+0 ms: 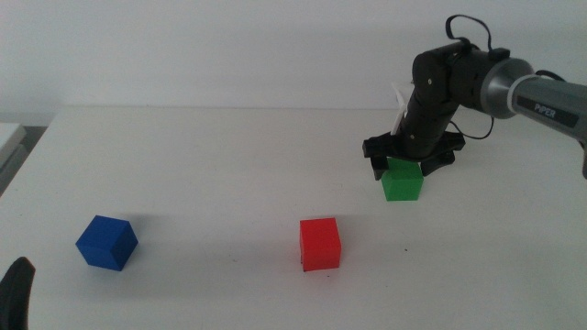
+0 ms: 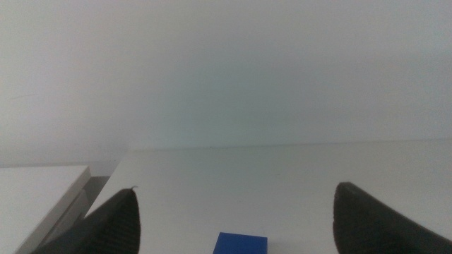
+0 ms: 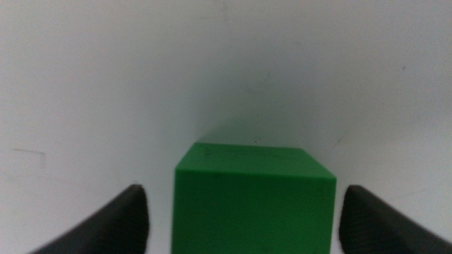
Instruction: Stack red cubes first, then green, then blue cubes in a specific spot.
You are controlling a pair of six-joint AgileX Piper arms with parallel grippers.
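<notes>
The green cube (image 1: 402, 181) rests on the white table at the right. My right gripper (image 1: 401, 163) is lowered over it. In the right wrist view the green cube (image 3: 253, 201) stands between the open jaws of the right gripper (image 3: 244, 189), with a gap on each side. The red cube (image 1: 320, 244) sits alone near the front middle. The blue cube (image 1: 106, 242) sits at the front left; its top also shows in the left wrist view (image 2: 242, 244). My left gripper (image 1: 18, 291) waits open at the bottom left corner. Faint pen marks (image 3: 27, 151) show on the tabletop near the green cube.
The white table (image 1: 229, 156) ends at its left edge, where a pale surface (image 1: 9, 137) adjoins it. The right arm (image 1: 514, 87) reaches in from the right above the table's back right part.
</notes>
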